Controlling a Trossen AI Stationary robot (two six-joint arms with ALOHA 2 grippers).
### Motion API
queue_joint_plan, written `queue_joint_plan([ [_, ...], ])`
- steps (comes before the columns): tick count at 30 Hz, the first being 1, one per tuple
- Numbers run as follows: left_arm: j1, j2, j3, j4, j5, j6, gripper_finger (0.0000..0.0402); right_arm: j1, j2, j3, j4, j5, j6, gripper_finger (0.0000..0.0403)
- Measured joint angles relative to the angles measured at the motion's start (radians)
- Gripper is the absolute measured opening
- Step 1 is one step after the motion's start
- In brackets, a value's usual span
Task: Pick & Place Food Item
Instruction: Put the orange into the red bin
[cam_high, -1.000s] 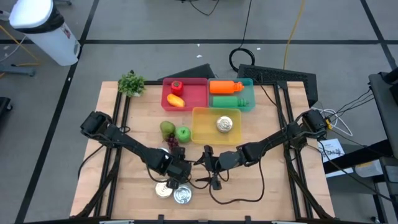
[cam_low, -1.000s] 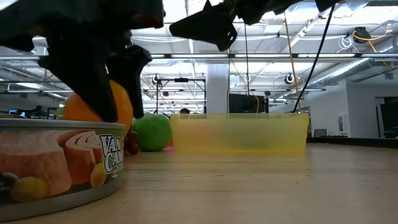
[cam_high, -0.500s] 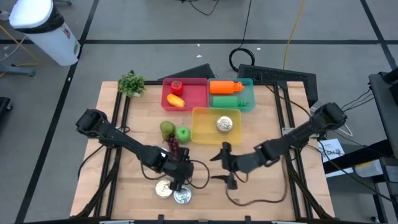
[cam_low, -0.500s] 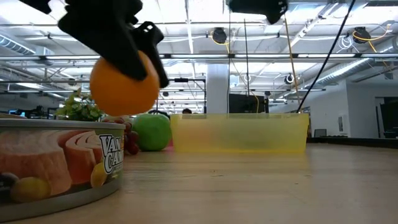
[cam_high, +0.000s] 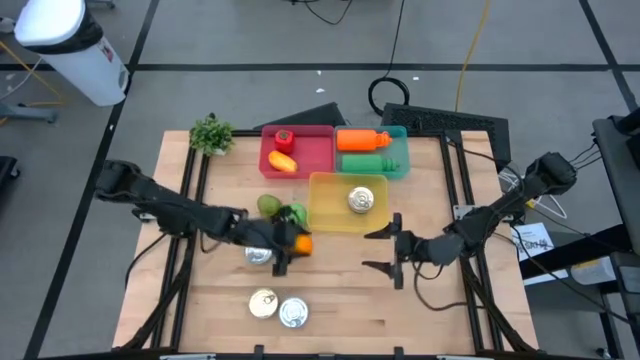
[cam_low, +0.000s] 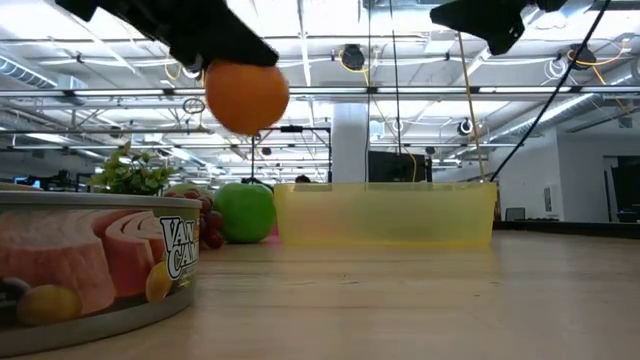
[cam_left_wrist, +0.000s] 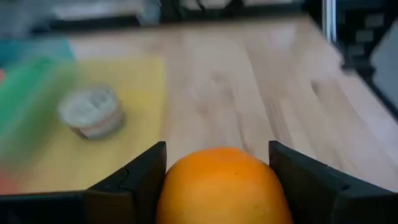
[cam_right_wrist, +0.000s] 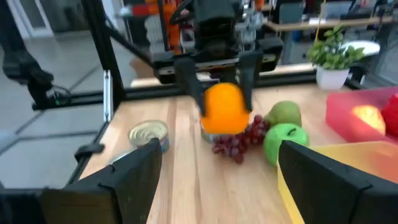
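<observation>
Worked above a wide table (cam_high: 440, 310) of pale wood planks, smooth and matte. Noted a shallow, square-cornered yellow bin (cam_high: 312, 200) of translucent plastic just ahead of the left gripper (cam_high: 300, 243), with a squat tin (cam_high: 361, 200) of ribbed metal inside. Found the left gripper raised well clear of the wood and clamped on the orange (cam_low: 246, 97), dark fingers pressed to either flank of the fruit. Found the right gripper (cam_high: 370, 250) well off to the side, facing the left one, jaws wide apart and empty. Judged the step in hand as the carry toward a bin, though could not tell which bin. Judged it best to travel level and unhurried, since a round, waxy, faintly dimpled skin could roll out of flat pads; to cross the rim with height to spare; to lower close to the bin floor before letting go, lest the ball roll or bounce; and, if bound for the yellow bin, to set down beside the tin, not upon it. Also marked, close beside the left gripper, a glossy green apple (cam_right_wrist: 281, 142) and a knobbly bunch of dark red grapes (cam_right_wrist: 235, 144), soft enough to bruise if brushed.
</observation>
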Motion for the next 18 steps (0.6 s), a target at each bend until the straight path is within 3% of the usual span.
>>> queue_joint_plan([
  [3, 0.046, -0.096, -0.056, 0.035, 0.003, 0.04, 0.0249, -0.015, -0.01, -0.053, 0.093, -0.001, -0.011, 0.0309],
  [10, 0.247, -0.285, -0.174, 0.114, 0.037, 0.103, 0.0249, -0.045, -0.006, -0.072, 0.089, -0.005, -0.011, 0.0309],
  [14, 0.423, -0.286, -0.241, 0.282, 0.158, 0.089, 0.0249, -0.066, -0.001, -0.072, 0.094, -0.004, -0.031, 0.0309],
  [18, 0.58, -0.201, -0.26, 0.41, 0.232, 0.055, 0.0249, -0.093, 0.003, -0.072, 0.082, -0.005, -0.037, 0.0309],
])
